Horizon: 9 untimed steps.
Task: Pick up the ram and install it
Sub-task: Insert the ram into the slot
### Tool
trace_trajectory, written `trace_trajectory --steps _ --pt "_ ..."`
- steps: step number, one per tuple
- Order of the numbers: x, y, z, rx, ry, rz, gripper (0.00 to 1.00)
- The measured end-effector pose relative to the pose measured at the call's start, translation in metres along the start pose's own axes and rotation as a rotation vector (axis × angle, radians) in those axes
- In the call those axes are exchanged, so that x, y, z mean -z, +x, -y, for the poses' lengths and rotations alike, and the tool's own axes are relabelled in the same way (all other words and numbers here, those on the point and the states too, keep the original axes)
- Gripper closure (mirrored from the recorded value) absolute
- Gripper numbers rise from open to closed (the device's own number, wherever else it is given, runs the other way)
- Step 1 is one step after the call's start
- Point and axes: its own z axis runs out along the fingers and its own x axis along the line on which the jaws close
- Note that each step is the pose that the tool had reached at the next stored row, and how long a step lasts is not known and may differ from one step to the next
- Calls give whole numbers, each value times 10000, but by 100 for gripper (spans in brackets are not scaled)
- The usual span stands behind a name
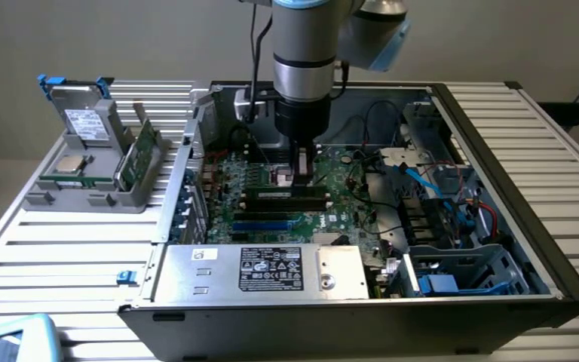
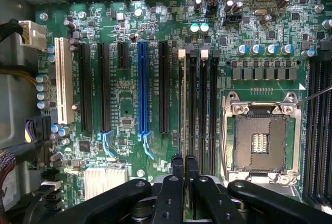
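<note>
A: Well, where do we find the ram (image 1: 144, 154)?

B: On the exterior view's left. It stands on edge in the grey holder (image 1: 88, 200), just beside the drive (image 1: 88, 124) and the chip (image 1: 73, 164), and well apart from the gripper (image 1: 304, 179).

A: And the gripper itself?

B: It hangs over the board (image 2: 124, 110), above the black slots (image 2: 197, 105). Its jaws are closed on another thin ram stick. We can tell that one slot has a stick in it, because its green face shows in the exterior view.

A: How do we expect the ram to handle?

B: We judge it light and stiff, but thin and fragile. It would not take bending or a hard squeeze. Its faces look smooth, so in a narrow pinch it could slip or swing. We would take it across its thickness at the free upper edge, near the middle so that it hangs level. We would also keep off the lower edge, which sits in the holder.

A: And how does it look?

B: It is a long, narrow, flat green board. It leans a little in its groove with its upper edge clear. Its chips are too small for us to make out.
</note>
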Motion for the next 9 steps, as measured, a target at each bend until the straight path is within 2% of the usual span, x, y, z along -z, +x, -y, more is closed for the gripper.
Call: trace_trajectory --steps 3,9 --pt "-19 -2 0 1 3 -53 87" --pt "-22 -1 -1 1 3 -56 87"
